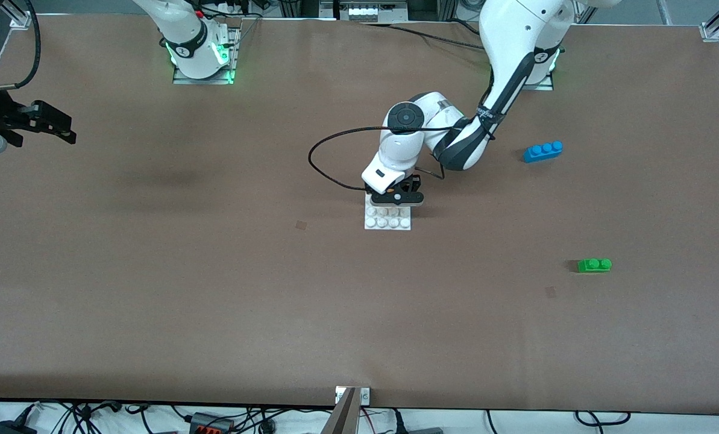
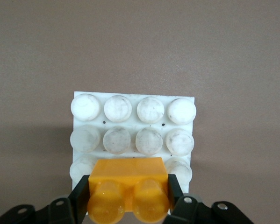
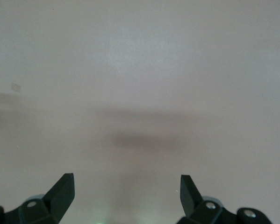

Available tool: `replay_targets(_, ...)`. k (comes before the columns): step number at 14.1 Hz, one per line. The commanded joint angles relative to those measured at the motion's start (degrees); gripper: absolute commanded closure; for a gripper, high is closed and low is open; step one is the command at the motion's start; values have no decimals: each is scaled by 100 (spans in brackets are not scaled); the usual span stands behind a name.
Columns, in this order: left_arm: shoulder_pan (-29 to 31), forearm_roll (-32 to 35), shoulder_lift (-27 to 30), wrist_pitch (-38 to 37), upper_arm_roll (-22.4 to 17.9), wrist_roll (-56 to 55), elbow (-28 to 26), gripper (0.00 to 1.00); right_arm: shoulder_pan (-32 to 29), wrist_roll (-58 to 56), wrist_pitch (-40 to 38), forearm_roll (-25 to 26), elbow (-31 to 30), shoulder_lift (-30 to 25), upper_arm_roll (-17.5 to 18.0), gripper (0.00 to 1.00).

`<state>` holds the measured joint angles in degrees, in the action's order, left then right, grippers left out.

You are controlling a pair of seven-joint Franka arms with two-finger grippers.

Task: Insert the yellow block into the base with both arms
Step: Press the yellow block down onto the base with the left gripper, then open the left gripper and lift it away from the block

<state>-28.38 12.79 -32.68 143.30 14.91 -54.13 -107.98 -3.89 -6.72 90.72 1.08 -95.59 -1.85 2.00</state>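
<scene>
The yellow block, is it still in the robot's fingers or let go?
Held. The left gripper has its fingers pressed on both sides of the yellow block, over the base. Whether it is pushed in, cannot tell.

A: Where does the base (image 1: 387,218) sit?

B: Mid-desk (image 1: 214,289), with the left gripper (image 1: 399,197) low over its edge farther from the front camera, clamped on the yellow block (image 2: 128,189), which is over the base's studs.

A: And the other bricks?

B: Both toward the left arm's end: the three-stud brick (image 1: 543,151) farther from the camera, the two-stud brick (image 1: 595,265) nearer.

A: The right gripper (image 1: 58,128)?

B: Waiting with fingers apart, above the desk at the right arm's end.
</scene>
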Motion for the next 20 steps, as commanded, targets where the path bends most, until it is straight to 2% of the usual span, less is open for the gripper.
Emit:
replay_targets(1,43,233,-55,93,-5,-133,-4,37,-42,40,-19,33,84,35,46,0)
replay_targets(4,60,461,-107,102,-5,-150,14,37,-25,57,-19,33,84,35,46,0)
replay_targets(15,113,488,-187,252,3,-89,22,36,-42,40,-19,33,75,35,46,0)
replay_targets(16,122,488,-160,234,3,-80,31,26,-42,40,-19,33,75,35,46,0)
replay_targets(17,174,479,-143,208,56,-106,57,0,-42,40,-19,33,75,35,46,0)
replay_targets(19,385,471,-116,120,319,-133,101,0,-42,40,-19,33,75,35,46,0)
replay_targets(20,447,470,-73,-89,320,-107,232,0,-42,40,-19,33,75,35,46,0)
